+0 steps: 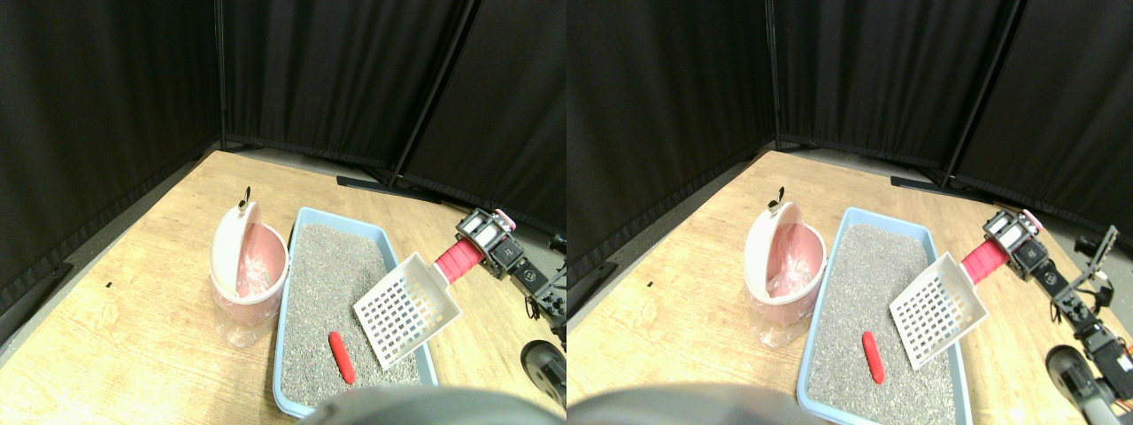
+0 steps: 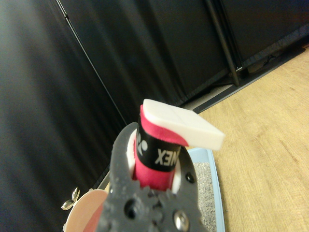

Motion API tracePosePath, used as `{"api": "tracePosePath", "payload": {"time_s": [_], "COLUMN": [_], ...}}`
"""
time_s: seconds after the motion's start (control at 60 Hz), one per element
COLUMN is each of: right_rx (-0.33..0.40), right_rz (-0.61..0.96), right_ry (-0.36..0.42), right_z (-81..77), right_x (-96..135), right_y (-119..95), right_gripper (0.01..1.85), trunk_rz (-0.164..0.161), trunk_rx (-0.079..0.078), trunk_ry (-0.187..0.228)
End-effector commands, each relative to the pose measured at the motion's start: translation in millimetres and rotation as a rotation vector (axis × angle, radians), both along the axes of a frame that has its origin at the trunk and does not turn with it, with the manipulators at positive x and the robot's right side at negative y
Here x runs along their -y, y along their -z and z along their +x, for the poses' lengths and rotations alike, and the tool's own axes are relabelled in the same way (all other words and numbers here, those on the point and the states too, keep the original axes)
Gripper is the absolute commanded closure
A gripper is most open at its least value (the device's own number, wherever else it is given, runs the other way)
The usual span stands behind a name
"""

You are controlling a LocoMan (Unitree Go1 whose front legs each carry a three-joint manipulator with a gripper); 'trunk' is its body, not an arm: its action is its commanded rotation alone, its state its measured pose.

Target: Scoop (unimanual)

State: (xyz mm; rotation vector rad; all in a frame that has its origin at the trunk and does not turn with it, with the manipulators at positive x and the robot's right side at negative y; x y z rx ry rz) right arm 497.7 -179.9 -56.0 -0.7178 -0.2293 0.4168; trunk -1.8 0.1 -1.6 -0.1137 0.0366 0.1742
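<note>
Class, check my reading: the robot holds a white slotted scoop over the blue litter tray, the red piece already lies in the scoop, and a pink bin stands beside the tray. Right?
Not quite. In the stereo pair view the red piece lies on the litter in the tray, beside the scoop, not in it. The gripper does hold the scoop over the tray, with the bin alongside.

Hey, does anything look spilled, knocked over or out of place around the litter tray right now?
Nothing stands out. The litter stays inside the blue tray, the red piece lies on it, the pink bin stands upright beside the tray, and the slotted scoop hangs empty above the litter.
</note>
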Motion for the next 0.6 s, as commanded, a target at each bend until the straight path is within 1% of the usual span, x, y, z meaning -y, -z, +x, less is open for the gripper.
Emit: {"api": "tracePosePath", "payload": {"time_s": [0.017, 0.067, 0.117, 0.167, 0.183, 0.217, 0.25, 0.283, 0.45, 0.5, 0.517, 0.533, 0.583, 0.6], "right_rx": [0.022, 0.02, 0.018, 0.004, -0.012, -0.009, -0.029, -0.034, -0.063, -0.083, -0.102, -0.097, -0.12, -0.138], "right_rz": [-0.002, -0.007, -0.015, -0.021, -0.027, -0.015, -0.008, -0.009, -0.04, -0.058, -0.073, -0.063, -0.065, -0.064], "right_ry": [-0.018, -0.019, -0.05, -0.048, -0.033, -0.061, -0.052, -0.052, -0.085, -0.093, -0.085, -0.102, -0.098, -0.096], "right_z": [-1.9, -2.4, -2.1, -3.3, -4.7, -4.8, -6.2, -6.5, -6.8, -7.7, -8.3, -8.9, -10.9, -12.7], "right_x": [-7.2, -9.1, -12.2, -14.3, -15.7, -16.5, -18.4, -18.8, -27.2, -30.6, -32.3, -33.6, -36.6, -39.1], "right_y": [-0.5, 1.8, 6.3, 8.4, 9.3, 12.3, 15.0, 15.7, 24.8, 28.4, 30.1, 33.1, 37.2, 40.0], "right_gripper": [1.81, 1.81, 1.81, 1.81, 1.81, 1.81, 1.81, 1.81, 1.81, 1.81, 1.81, 1.81, 1.81, 1.81], "trunk_rz": [-0.002, -0.003, -0.004, -0.005, -0.005, -0.008, -0.009, -0.011, -0.014, -0.014, -0.017, -0.017, -0.016, -0.018], "trunk_rx": [-0.008, -0.01, -0.011, -0.013, -0.013, -0.017, -0.018, -0.019, -0.023, -0.028, -0.029, -0.029, -0.032, -0.034], "trunk_ry": [-0.016, -0.015, -0.013, -0.013, -0.013, -0.015, -0.016, -0.018, -0.019, -0.019, -0.02, -0.021, -0.019, -0.02]}}
